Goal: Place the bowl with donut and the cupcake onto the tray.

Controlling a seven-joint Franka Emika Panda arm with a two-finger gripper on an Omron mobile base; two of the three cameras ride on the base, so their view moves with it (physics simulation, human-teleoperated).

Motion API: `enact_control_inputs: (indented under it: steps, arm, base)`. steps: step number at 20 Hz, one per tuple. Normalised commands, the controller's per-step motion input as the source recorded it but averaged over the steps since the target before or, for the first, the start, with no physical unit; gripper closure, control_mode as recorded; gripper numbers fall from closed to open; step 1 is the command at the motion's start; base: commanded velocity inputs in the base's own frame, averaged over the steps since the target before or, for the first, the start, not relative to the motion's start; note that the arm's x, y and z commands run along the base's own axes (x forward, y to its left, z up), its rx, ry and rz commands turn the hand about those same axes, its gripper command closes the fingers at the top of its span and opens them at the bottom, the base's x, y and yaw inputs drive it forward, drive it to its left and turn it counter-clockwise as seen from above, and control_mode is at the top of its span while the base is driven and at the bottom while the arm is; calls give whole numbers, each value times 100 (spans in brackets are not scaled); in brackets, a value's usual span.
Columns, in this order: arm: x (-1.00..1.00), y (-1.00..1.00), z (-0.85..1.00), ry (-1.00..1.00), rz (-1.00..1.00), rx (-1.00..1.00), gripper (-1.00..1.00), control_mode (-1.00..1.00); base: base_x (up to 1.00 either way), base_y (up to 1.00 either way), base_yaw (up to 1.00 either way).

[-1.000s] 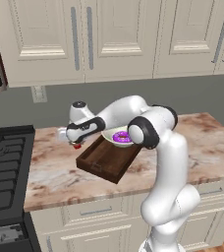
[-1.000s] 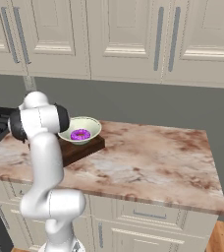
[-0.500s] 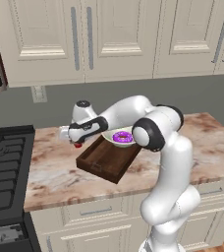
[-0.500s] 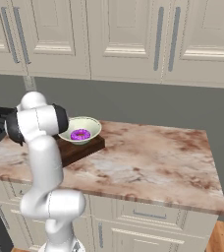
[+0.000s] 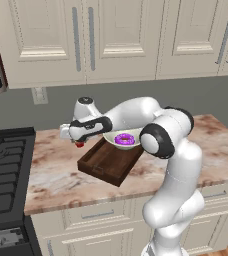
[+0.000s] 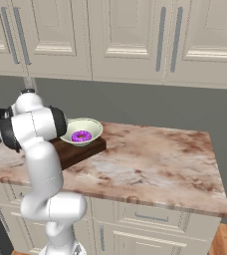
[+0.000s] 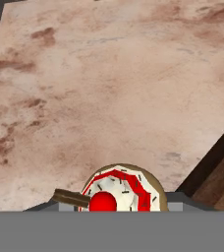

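Observation:
The dark brown tray (image 5: 105, 162) lies on the marble counter, and the cream-white bowl (image 5: 117, 145) with the purple donut (image 5: 124, 139) sits on its far right end. In the right base view the bowl (image 6: 92, 129), donut (image 6: 81, 136) and tray (image 6: 83, 151) show beside my arm. My gripper (image 5: 79, 142) hangs just left of the tray's far corner, shut on the small red cupcake (image 5: 79, 145). The hand view looks down on the cupcake (image 7: 116, 193), white frosting and red top, between my fingertips (image 7: 66, 198), with the tray (image 7: 221, 173) edge at the right.
A black stove (image 5: 3, 165) borders the counter on the left. Bare marble counter (image 6: 155, 164) stretches to the right of the tray. Cabinet doors (image 5: 86, 35) hang above the grey back wall.
The hand has risen slightly with the cupcake and the arm has shifted a little. Bowl, donut and tray have stayed put.

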Motion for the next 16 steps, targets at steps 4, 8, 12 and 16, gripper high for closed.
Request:
enact_control_inputs:
  steps: [4,8,12,16]
  arm:
    - [-35,-19,32,0,0,2,100,-100]
    - [-37,-35,13,0,0,3,100,-100]
    - [-38,-45,0,0,0,4,100,-100]
    - [-38,-49,0,0,0,5,100,-100]
  base:
    - [0,0,0]
    - [0,0,0]
    - [0,0,0]
    - [0,0,0]
